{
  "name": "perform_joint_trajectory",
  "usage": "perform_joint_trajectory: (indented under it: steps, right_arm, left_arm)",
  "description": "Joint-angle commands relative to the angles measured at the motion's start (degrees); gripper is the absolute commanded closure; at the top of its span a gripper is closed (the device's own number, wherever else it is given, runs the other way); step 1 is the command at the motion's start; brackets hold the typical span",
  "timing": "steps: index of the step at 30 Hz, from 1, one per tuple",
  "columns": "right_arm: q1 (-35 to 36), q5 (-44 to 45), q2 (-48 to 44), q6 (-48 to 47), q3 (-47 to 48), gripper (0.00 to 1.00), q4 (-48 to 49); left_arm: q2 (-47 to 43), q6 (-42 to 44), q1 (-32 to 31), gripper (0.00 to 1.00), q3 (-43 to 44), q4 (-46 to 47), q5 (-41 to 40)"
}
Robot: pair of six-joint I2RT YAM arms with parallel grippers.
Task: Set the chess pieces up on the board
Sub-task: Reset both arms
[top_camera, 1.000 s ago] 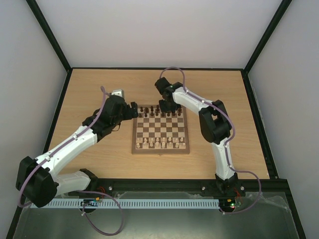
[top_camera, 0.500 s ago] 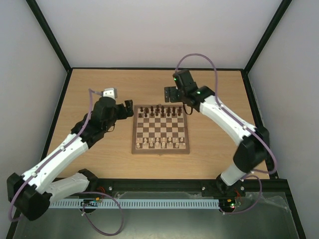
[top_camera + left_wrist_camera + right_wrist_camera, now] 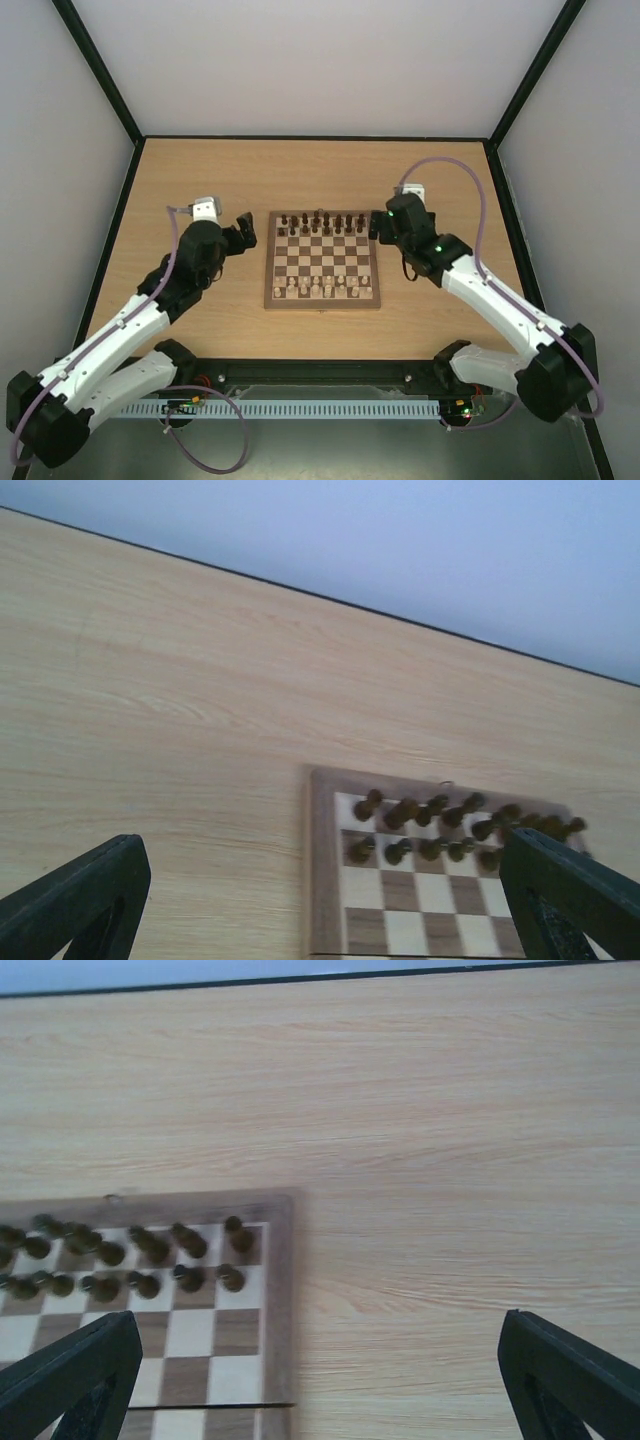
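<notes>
The board [image 3: 322, 262] lies in the middle of the table. The dark chess pieces [image 3: 322, 224] stand in two rows along its far edge. My left gripper [image 3: 242, 229] hangs open just off the board's far left corner, nothing between its fingers [image 3: 85, 900]. My right gripper [image 3: 377, 224] hangs open off the far right corner, also holding nothing. The left wrist view looks down on the board's corner [image 3: 322, 880] with the dark pieces [image 3: 440, 825]. In the right wrist view the dark pieces [image 3: 130, 1260] fill the board's corner [image 3: 280, 1300].
Pale cream pieces [image 3: 322, 289] stand in two rows along the board's near edge. Bare wooden tabletop [image 3: 200, 180] surrounds the board, bounded by a black frame [image 3: 310, 137] and white walls.
My right gripper has opened, lifted off the board's far rows and swung right and nearer, past the right edge. The left arm has drawn back a little to the left.
</notes>
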Motion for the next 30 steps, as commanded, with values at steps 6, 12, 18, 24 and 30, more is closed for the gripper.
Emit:
perform_joint_trajectory:
  steps: [6, 12, 18, 24, 30]
  right_arm:
    - [-17.45, -1.65, -7.10, 2.35, -20.93, 0.01, 30.40]
    - [-25.22, 3.09, -4.02, 3.26, -29.30, 0.01, 42.45]
    - [-26.83, 7.10, 1.20, 1.34, -33.19, 0.01, 54.01]
    - [-27.10, 10.83, 7.61, -1.52, -34.18, 0.01, 61.77]
    - [-28.34, 7.53, 10.78, -4.88, -39.43, 0.01, 74.84]
  left_arm:
    - [2.33, 10.24, 6.06, 0.01, -14.39, 25.23, -10.80]
    - [2.55, 16.96, 15.06, 0.01, -25.66, 43.57, -6.06]
    - [10.52, 18.88, 20.60, 0.01, -22.22, 45.57, -6.34]
    - [17.79, 21.22, 22.76, 0.01, -21.27, 51.77, -8.16]
    - [27.31, 21.73, 25.73, 0.01, -22.98, 62.95, -2.04]
